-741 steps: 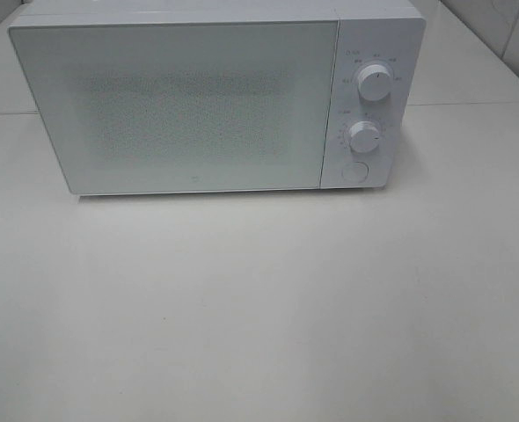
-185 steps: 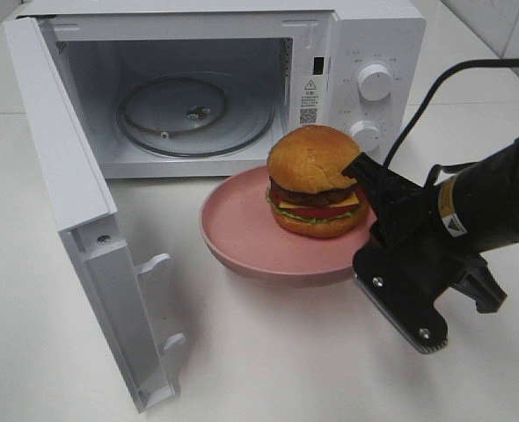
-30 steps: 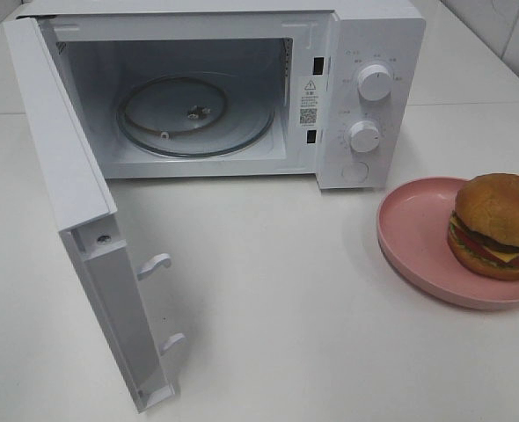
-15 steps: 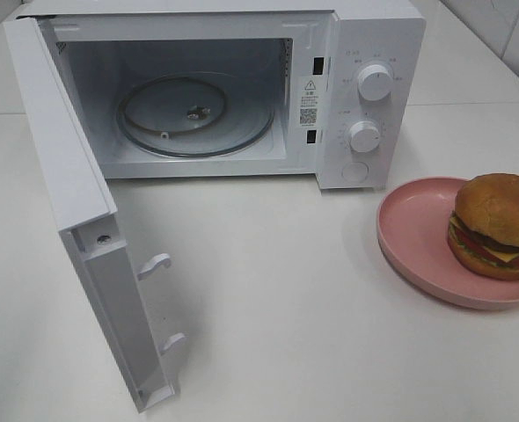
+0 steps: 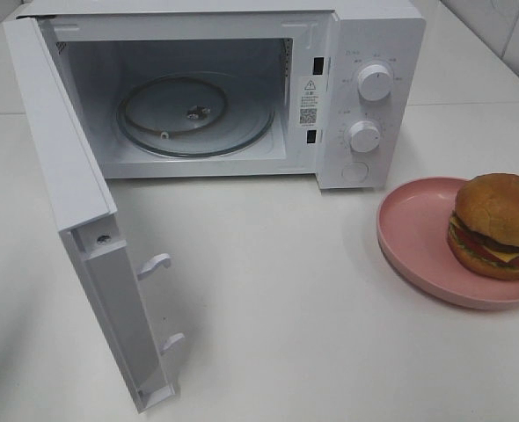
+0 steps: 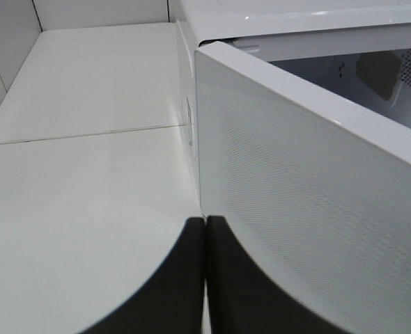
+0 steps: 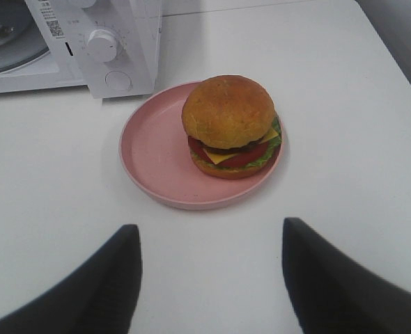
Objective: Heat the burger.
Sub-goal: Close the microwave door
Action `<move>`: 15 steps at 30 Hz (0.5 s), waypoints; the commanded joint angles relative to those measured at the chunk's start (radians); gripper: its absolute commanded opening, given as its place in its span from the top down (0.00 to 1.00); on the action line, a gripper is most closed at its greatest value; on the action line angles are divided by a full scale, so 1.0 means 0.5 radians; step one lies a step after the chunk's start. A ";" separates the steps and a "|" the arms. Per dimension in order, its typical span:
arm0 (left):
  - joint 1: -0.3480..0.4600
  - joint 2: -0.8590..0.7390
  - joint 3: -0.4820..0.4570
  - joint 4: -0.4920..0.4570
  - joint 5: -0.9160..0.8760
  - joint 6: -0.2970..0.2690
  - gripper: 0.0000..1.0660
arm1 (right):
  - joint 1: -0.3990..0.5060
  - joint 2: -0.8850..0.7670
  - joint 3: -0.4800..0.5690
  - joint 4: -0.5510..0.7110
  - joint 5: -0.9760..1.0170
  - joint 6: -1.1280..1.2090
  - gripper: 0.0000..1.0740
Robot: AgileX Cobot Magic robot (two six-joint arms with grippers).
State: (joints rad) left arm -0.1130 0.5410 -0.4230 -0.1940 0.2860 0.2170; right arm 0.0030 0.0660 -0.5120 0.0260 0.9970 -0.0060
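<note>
The burger (image 5: 497,224) (image 7: 230,122), with a golden bun, cheese, tomato and lettuce, sits on a round pink plate (image 5: 413,233) (image 7: 157,149) at the table's right edge, to the right of the microwave. In the right wrist view my right gripper (image 7: 209,278) stands open, well short of the plate, with nothing between its fingers. In the left wrist view my left gripper (image 6: 205,278) is shut and empty, close to the outer face of the open microwave door (image 6: 310,202). Neither arm shows in the high view.
The white microwave (image 5: 365,53) stands at the back with its door (image 5: 75,202) swung open towards the front left. Its glass turntable (image 5: 193,114) is bare. Two knobs (image 5: 374,82) and a button are on its right panel. White table (image 5: 286,308) lies in front.
Only a shadow moved in over the table at the left in the last second. Six seconds ago the plate with the burger lay before the microwave opening with the right gripper at it; now it lies at the right. Much earlier the door was shut.
</note>
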 commanded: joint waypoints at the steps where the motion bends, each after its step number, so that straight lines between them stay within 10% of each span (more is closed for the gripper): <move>1: 0.002 0.270 0.008 -0.016 -0.244 0.002 1.00 | -0.008 -0.014 0.006 0.000 0.000 0.000 0.46; 15: -0.156 1.238 -0.002 0.178 -1.172 0.000 1.00 | -0.008 -0.192 0.004 -0.002 -0.002 0.000 0.46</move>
State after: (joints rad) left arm -0.1520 1.1070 -0.4230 -0.1600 -0.1960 0.2170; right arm 0.0030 -0.0050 -0.5120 0.0260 0.9990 -0.0060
